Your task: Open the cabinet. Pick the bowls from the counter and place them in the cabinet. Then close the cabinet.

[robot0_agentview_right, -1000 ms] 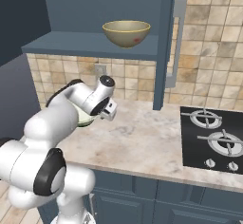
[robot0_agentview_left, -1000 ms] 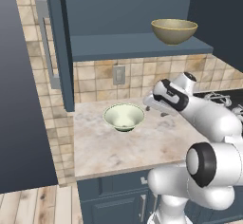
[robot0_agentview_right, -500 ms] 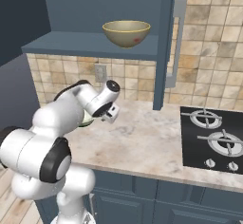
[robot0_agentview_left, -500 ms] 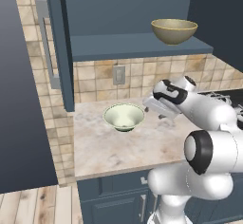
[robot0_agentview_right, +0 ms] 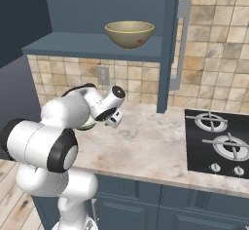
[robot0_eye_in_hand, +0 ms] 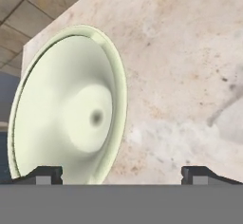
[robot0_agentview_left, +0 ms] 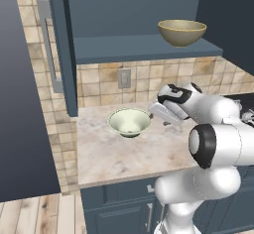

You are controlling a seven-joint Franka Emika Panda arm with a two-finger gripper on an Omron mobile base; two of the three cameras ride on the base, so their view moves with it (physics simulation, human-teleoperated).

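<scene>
1. Beige-pink marbled stone counter [robot0_agentview_left: 119, 156] runs under the open dark blue-grey wall cabinet [robot0_agentview_left: 129, 47], with tan tiled wall behind it.
2. On that counter I see the pale cream-green round wide-rimmed bowl [robot0_agentview_left: 129, 122] sitting upright, well back toward the tiles, its inside smooth and bare.
3. My two-finger gripper [robot0_agentview_left: 159, 113] hangs just right of the bowl in the left base view, close to its rim; I cannot tell if it touches.
4. From the hand view the bowl [robot0_eye_in_hand: 71, 107] sits left of centre, and the finger tips [robot0_eye_in_hand: 42, 174] stand spread wide with nothing between them.
5. Up on the cabinet shelf rests the mustard yellow-brown round bowl [robot0_agentview_right: 129, 33], upright.
6. Right of the counter lies a black stovetop [robot0_agentview_right: 219, 143].
</scene>
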